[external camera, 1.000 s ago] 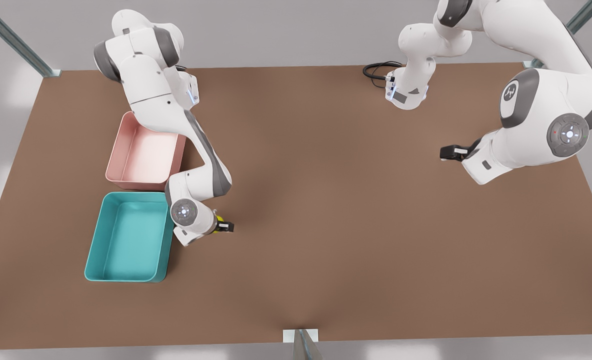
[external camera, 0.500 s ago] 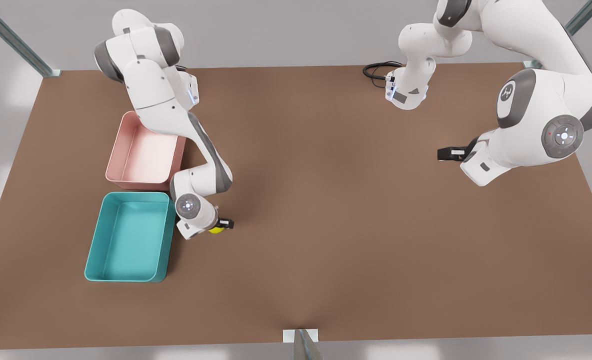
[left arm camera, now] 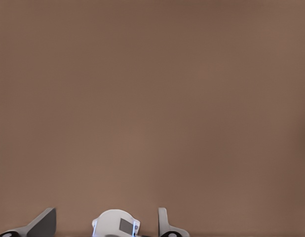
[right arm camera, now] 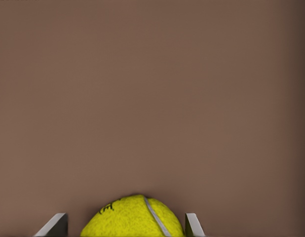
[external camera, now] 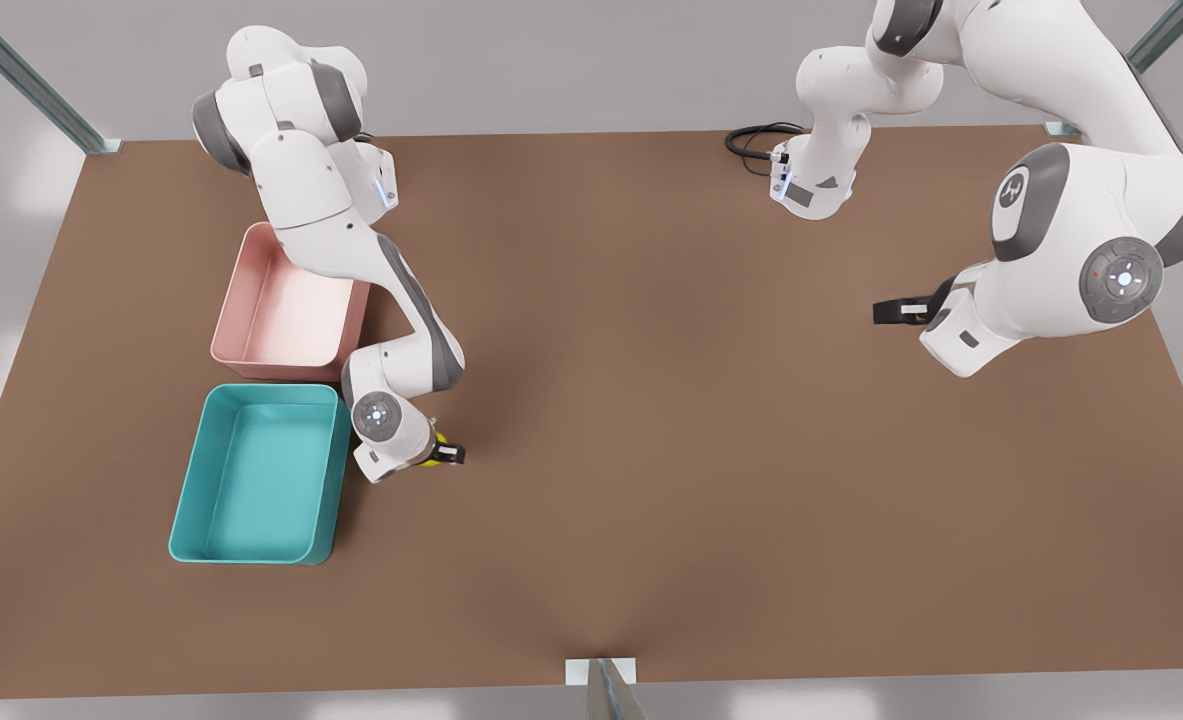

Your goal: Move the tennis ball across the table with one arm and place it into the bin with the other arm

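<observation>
Ball (right arm camera: pixel 133 218): between right gripper's (external camera: pixel 441 455) open fingers, not yet gripped, beside teal bin (external camera: pixel 191 500).
Left gripper (external camera: pixel 891 311): spread, empty, waiting.
Remaining: gripping, lifting, binning.

Not much moved, honestly. The right claw (external camera: pixel 448 455) with the tennis ball (external camera: pixel 435 459) wobbled a bit: half a second back the ball was peeking out below the fingers as a clear yellow blob, now it's tucked up between them again with just a sliver showing, like a second ago. The wrist also crept slightly away from the teal bin (external camera: pixel 256 475). That arm's shoulder swung a touch toward the front view's right. On the other side, the left claw (external camera: pixel 886 312) slid a little toward the front view's left and its elbow shifted with it.
</observation>
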`<state>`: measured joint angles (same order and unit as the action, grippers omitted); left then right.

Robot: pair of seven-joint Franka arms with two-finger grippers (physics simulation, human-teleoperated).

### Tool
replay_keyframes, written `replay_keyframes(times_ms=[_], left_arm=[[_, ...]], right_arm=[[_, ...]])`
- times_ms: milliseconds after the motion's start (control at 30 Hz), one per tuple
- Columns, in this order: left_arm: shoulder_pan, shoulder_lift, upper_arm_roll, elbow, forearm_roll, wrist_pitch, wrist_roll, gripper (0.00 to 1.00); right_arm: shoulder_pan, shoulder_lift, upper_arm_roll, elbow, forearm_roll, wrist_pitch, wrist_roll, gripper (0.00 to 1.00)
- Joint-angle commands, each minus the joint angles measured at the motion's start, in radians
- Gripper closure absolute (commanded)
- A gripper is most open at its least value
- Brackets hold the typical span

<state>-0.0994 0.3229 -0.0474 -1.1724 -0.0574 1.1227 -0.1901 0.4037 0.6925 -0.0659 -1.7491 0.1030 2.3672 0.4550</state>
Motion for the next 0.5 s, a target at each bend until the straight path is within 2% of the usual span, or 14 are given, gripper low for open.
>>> replay_keyframes(times_ms=[0, 33, 167, 467], left_arm=[[0.000, -0.001, 0.000, 0.000, 0.001, -0.001, -0.038, 0.00], [0.000, -0.001, 0.000, 0.000, 0.001, -0.001, -0.040, 0.00], [0.000, -0.001, 0.000, 0.000, 0.001, -0.001, -0.040, 0.00], [0.000, -0.001, 0.000, 0.002, 0.001, -0.001, -0.040, 0.00]], right_arm=[[-0.002, 0.001, 0.000, 0.000, 0.001, 0.004, 0.004, 0.16], [-0.003, 0.002, 0.000, 0.002, 0.001, 0.004, 0.004, 0.21], [-0.003, 0.004, 0.000, 0.002, 0.003, 0.004, -0.007, 0.27], [0.000, -0.013, 0.003, -0.006, 0.004, -0.009, -0.015, 0.27]])
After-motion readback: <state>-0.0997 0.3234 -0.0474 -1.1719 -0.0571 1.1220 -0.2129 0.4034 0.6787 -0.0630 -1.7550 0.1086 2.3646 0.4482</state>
